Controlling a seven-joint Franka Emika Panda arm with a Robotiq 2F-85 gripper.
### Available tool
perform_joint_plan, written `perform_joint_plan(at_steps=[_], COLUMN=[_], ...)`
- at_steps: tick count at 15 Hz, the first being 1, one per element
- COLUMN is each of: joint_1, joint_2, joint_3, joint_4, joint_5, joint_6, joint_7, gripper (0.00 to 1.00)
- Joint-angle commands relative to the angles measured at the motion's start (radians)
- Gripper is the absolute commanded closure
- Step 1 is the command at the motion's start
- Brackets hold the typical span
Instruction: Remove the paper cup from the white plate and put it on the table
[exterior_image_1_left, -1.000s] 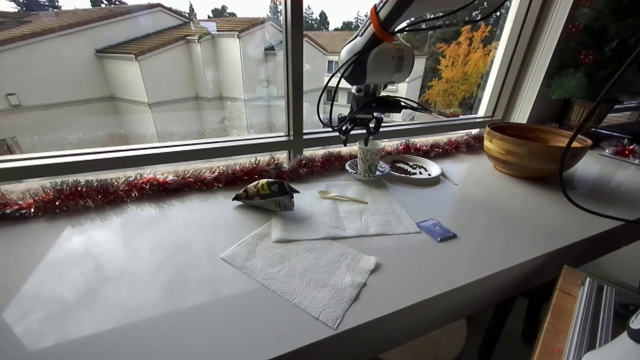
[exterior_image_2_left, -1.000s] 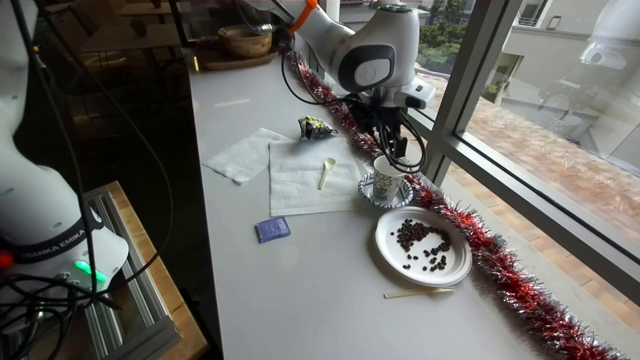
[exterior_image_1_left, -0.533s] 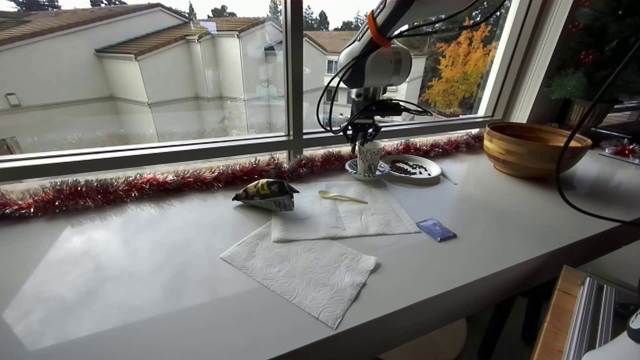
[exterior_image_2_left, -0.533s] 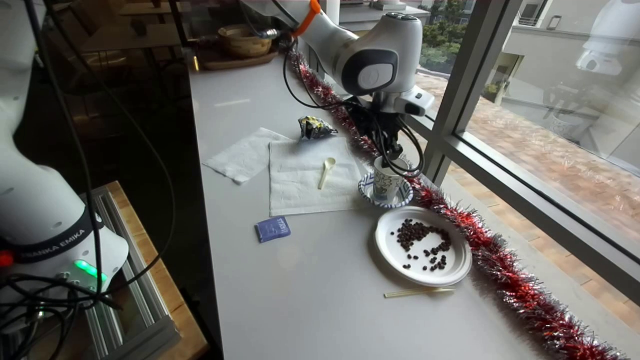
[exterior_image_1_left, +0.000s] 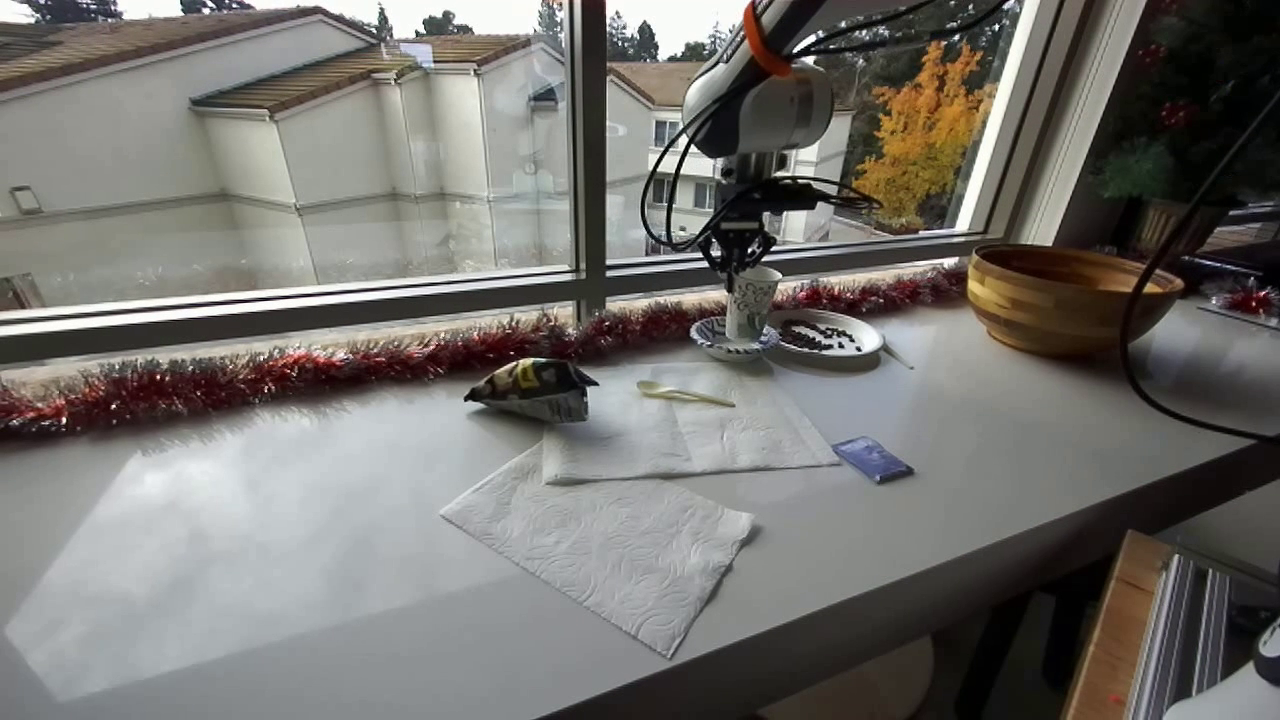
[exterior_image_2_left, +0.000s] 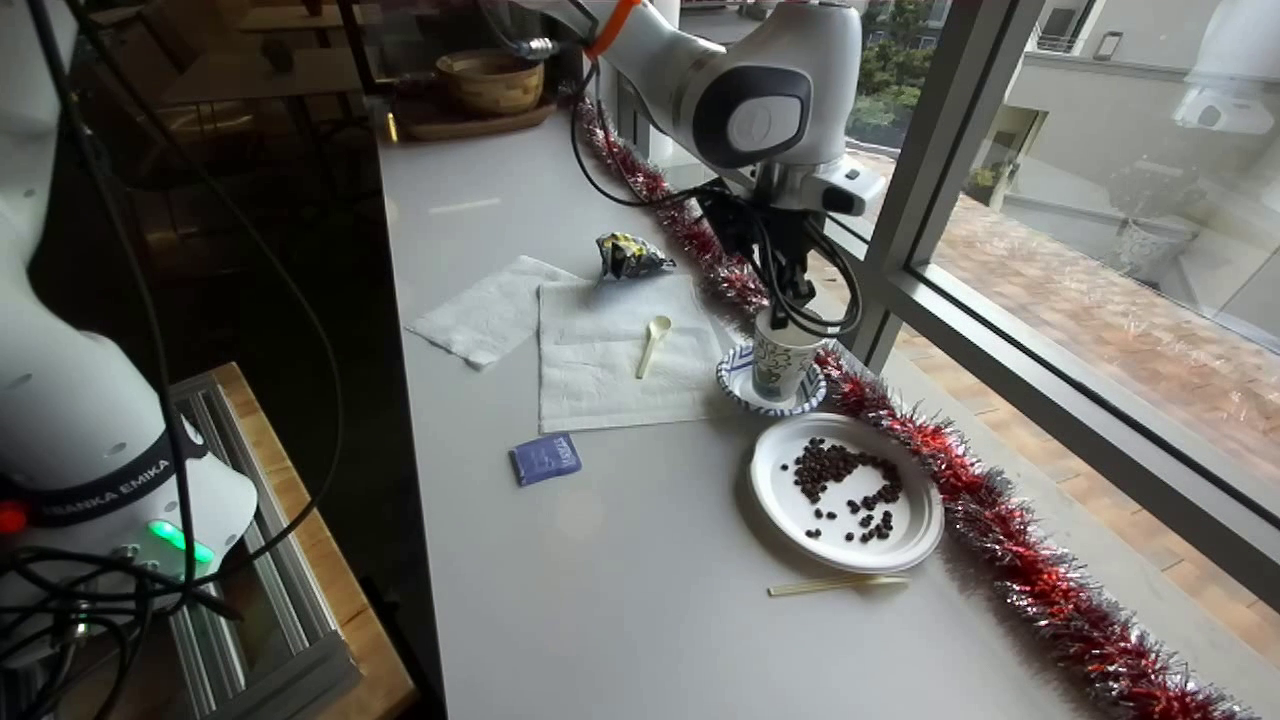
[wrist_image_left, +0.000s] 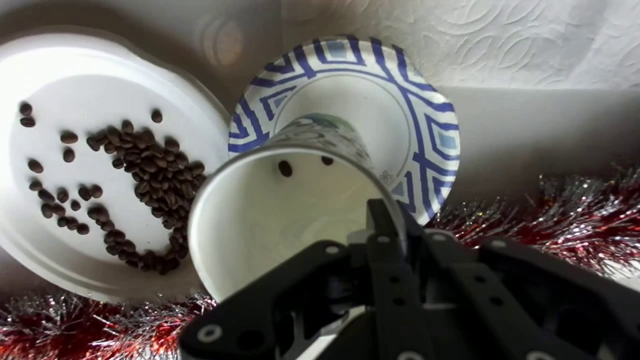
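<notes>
Light-grey table (exterior_image_2_left: 560, 620) runs beneath the blue-patterned white plate (wrist_image_left: 345, 92), from which I take all places. Red-and-silver tinsel garland (exterior_image_1_left: 330, 372) close behind that plate in an exterior view. Striped wooden bowl (exterior_image_1_left: 1060, 305) well apart from it. One embossed paper towel (exterior_image_1_left: 700, 440) meets the plate's rim in the wrist view, a corner hidden behind it; another towel (exterior_image_1_left: 615, 555) lies farther off. White bean plate (wrist_image_left: 100, 95) just beside the patterned one; cannot tell if the two touch. My gripper (wrist_image_left: 395, 222) is above the patterned plate, fingertips clamped on the rim of the paper cup (exterior_image_1_left: 753, 305): one inside the wall, one outside. Cup, scroll-printed, is over that plate, leaning slightly in an exterior view; whether its base touches there I cannot tell. Crumpled foil bag (exterior_image_1_left: 540, 390) apart from the patterned plate. Pale spoon (exterior_image_2_left: 650, 352) near it, lying on the closer towel. Flat blue packet (exterior_image_1_left: 874, 460) apart from it, lettering too small to read. Smallest, coffee beans (wrist_image_left: 162, 185): scattered on the bean plate just beside my landmark, two visible inside the cup.
</notes>
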Motion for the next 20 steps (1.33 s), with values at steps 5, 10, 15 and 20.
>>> perform_joint_plan(at_steps=[5,10,15,20], joint_1=[0.096,0.057,0.039,0.037], joint_2=[-0.226,-0.361,-0.444,-0.433], joint_3=[-0.106,-0.100,-0.113,-0.121], joint_4=[-0.068,-0.227,-0.423,-0.545], joint_5=[-0.135,-0.094,-0.106,-0.138], joint_6=[-0.320,-0.370,-0.231,-0.015], joint_7=[0.284,0.335,0.424,0.511], gripper=[0.98,0.99,0.99,0.99])
